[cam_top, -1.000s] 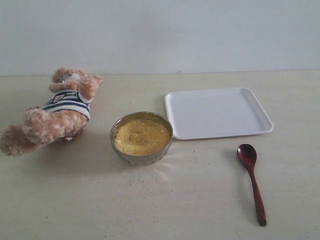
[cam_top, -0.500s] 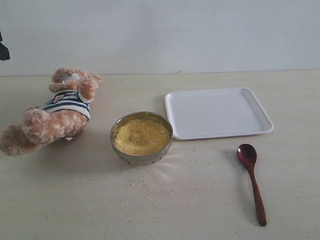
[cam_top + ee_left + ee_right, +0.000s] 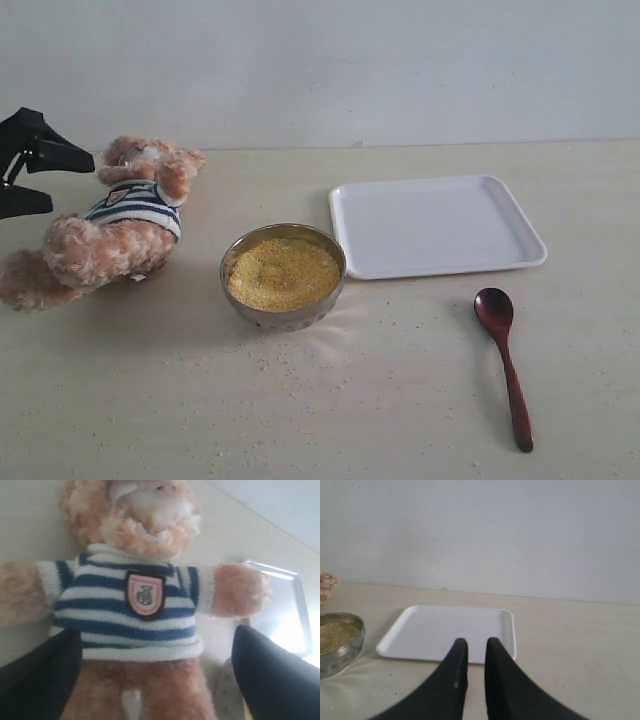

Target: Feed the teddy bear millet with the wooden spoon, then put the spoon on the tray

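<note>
Newly arrived since a second ago, the left gripper (image 3: 68, 182) now reaches in from the exterior view's left edge; nothing else has shifted. Its jaws stand wide apart and hold nothing. In the left wrist view its dark fingers (image 3: 40, 680) sit on either side of the teddy bear's (image 3: 125, 225) lower body, and I cannot tell whether they touch the plush. The bear lies on the counter (image 3: 400, 400) to the left of the steel bowl (image 3: 283, 318), near it but apart, with its head toward the far wall and its striped shirt and crest badge facing up. Millet (image 3: 283, 272) fills the bowl almost to the rim, and loose grains (image 3: 290, 360) are scattered on the counter in front of the bowl. The white tray (image 3: 440, 225) lies bare to the right of the bowl and a little behind it, its near corner just beside the bowl's rim. The wooden spoon (image 3: 505, 360) rests on the counter well to the right of the bowl and nearer the camera, clear of the tray, with its oval end toward the tray. The right gripper (image 3: 476, 641) hangs above the counter on that side, its jaws nearly together with a thin gap and nothing between them.
</note>
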`<state>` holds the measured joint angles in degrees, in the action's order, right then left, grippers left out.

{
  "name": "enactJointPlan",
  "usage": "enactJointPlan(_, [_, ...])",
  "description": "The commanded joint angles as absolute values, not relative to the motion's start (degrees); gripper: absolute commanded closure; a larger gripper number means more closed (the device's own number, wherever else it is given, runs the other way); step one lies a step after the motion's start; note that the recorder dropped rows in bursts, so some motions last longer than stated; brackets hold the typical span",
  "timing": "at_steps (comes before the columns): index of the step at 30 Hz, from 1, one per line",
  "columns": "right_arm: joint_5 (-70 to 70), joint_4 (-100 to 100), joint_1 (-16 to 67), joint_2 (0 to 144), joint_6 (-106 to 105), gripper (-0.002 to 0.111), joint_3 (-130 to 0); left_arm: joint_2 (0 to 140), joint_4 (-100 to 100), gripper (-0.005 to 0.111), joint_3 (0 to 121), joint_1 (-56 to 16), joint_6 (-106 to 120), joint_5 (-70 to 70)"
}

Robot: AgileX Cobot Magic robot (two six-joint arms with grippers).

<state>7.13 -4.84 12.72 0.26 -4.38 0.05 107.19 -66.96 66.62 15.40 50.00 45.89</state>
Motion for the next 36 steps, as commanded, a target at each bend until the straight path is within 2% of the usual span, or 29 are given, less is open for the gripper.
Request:
enactJointPlan(1, [6.7, -4.6, 12.5, 0.0, -4.5, 0.093, 0.0, 107.3, -62.9, 0.030, 67.1, 17.6, 51.4, 43.9])
enactJointPlan(6, [6.7, -4.6, 12.5, 0.0, -4.5, 0.093, 0.0, 109.0, -60.6, 0.030, 67.1, 16.5, 54.2, 41.9])
enactJointPlan(12, [6.7, -4.6, 12.5, 0.0, -4.5, 0.093, 0.0, 115.8, -63.6, 0.030, 67.1, 11.8, 61.8, 41.2])
enactJointPlan(14, [6.7, -4.6, 12.5, 0.0, -4.5, 0.093, 0.0, 116.9, -65.7, 0.022, 67.1, 10.6, 62.5, 38.0])
enactJointPlan(16, [6.7, -4.6, 12.5, 0.0, -4.5, 0.093, 0.0, 117.4, -65.7, 0.007, 67.1, 9.2, 62.6, 33.9])
enactJointPlan(18, [6.7, -4.6, 12.5, 0.0, -4.5, 0.093, 0.0, 117.8, -65.7, -0.001, 67.1, 7.4, 63.1, 31.0])
enactJointPlan(27, [6.7, -4.6, 12.5, 0.0, -4.5, 0.093, 0.0, 121.0, -75.9, 0.000, 67.3, 3.3, 67.7, 28.5])
enactJointPlan(29, [6.7, -4.6, 12.5, 0.0, -4.5, 0.093, 0.0, 122.1, -76.0, 0.013, 67.3, 3.3, 65.7, 28.5])
enactJointPlan(30, [6.7, -4.6, 12.5, 0.0, -4.5, 0.093, 0.0, 122.5, -75.3, 0.024, 67.3, 3.3, 64.8, 28.5])
enactJointPlan(32, [6.7, -4.6, 12.5, 0.0, -4.5, 0.093, 0.0, 122.6, -73.3, 0.057, 67.3, 3.3, 62.7, 28.7])
enactJointPlan(34, [6.7, -4.6, 12.5, 0.0, -4.5, 0.093, 0.0, 122.5, -72.2, 0.096, 67.3, 3.5, 61.4, 30.5])
enactJointPlan(35, [6.7, -4.6, 12.5, 0.0, -4.5, 0.093, 0.0, 122.3, -72.0, 0.100, 67.3, 3.7, 61.8, 31.0])
enactJointPlan(36, [6.7, -4.6, 12.5, 0.0, -4.5, 0.093, 0.0, 122.0, -72.1, 0.098, 67.3, 4.0, 61.3, 31.3])
